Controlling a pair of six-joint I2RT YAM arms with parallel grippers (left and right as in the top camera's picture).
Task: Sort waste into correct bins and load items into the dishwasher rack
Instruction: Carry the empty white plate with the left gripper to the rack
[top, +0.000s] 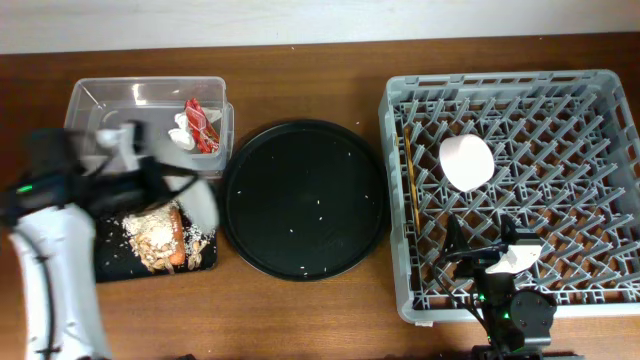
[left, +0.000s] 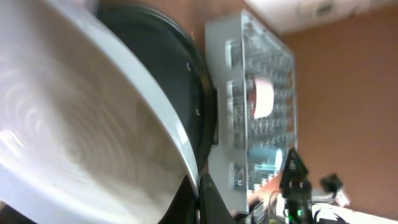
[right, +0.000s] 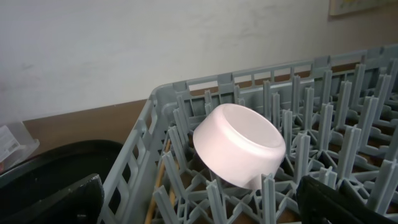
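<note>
Right on the worktop, dishwasher rack (top: 600, 90): big, stiff, pegged, not for lifting. Left of centre, over the right edge of the shallow black tray (top: 115, 262) of scraps, wide pale bowl (top: 203, 205): tilted, blurred, clamped at the rim by the left jaws. Probably hard, smooth and fairly light, yet chippable. Likely to slip or swing from one rim pinch, so best carried slowly and stood between pegs. Already in the rack: small white bowl (right: 239, 146), tipped on its side, and chopsticks (top: 408, 180) along the left wall. Right jaws apart, empty, low over the rack's near side.
</note>
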